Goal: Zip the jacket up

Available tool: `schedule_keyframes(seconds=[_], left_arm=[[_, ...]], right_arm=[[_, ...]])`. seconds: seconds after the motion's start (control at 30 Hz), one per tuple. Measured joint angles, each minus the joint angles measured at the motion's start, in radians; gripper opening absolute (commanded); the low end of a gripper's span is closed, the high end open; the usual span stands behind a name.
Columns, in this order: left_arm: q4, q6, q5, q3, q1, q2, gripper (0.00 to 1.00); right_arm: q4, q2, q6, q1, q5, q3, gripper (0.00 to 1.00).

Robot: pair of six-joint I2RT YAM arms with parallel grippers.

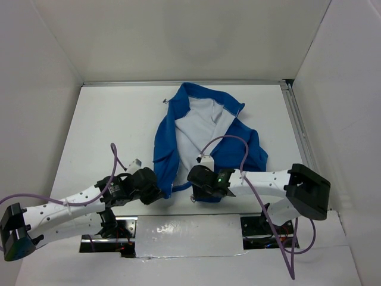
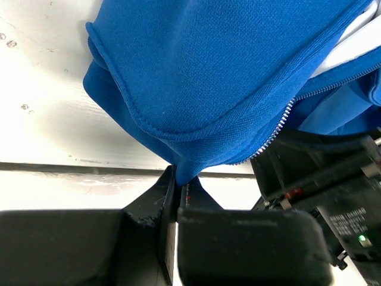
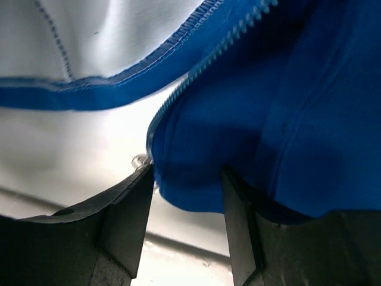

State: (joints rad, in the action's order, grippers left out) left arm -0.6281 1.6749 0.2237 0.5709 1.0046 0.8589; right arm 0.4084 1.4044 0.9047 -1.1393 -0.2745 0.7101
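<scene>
Surface: white table (image 1: 107, 119) boxed in by white walls, with both arms reaching in from the near edge.
Jacket: the blue jacket (image 1: 172, 131) lies open mid-table, its white lining (image 1: 199, 122) facing up, collar at the far side, bottom hem nearest the arms.
Step in hand: judged from the poses, bringing the two bottom front corners together so the zip can be started.
Left gripper: the left gripper (image 2: 178, 179) has its jaws pressed together on the very tip of one hem corner, just beside the zipper teeth (image 2: 277, 128).
Right gripper: the right gripper (image 3: 187, 179) has its jaws part-way apart, the other hem corner lying below and between them; it is not yet clamped.
Small part: a shiny metal bit (image 3: 140, 160) sits against the inner finger at the low end of the teeth; too blurred to name.
Doing it well: close the right jaws close to the teeth, not on loose cloth.
Doing it well, second: keep the left pinch taut and low, so both rows of teeth lie flat and parallel before they meet.
Risk: the left grip is on very little cloth and could slip under a pull.
</scene>
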Motion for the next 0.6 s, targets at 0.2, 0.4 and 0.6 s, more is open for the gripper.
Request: schedule_keyframes(seconds=[0.2,0.4,0.6], left_arm=[[-0.002,0.003,0.001,-0.002,0.000,-0.010,0.00],[-0.012,0.005,0.002,-0.002,0.001,-0.014,0.00],[-0.039,0.031,0.009,-0.002,0.002,-0.011,0.00]], right_arm=[[0.009,0.089,0.018,0.000,-0.016,0.047,0.55],[0.023,0.123,0.026,-0.002,-0.026,0.078,0.55],[0.071,0.185,0.031,-0.003,-0.035,0.143,0.53]])
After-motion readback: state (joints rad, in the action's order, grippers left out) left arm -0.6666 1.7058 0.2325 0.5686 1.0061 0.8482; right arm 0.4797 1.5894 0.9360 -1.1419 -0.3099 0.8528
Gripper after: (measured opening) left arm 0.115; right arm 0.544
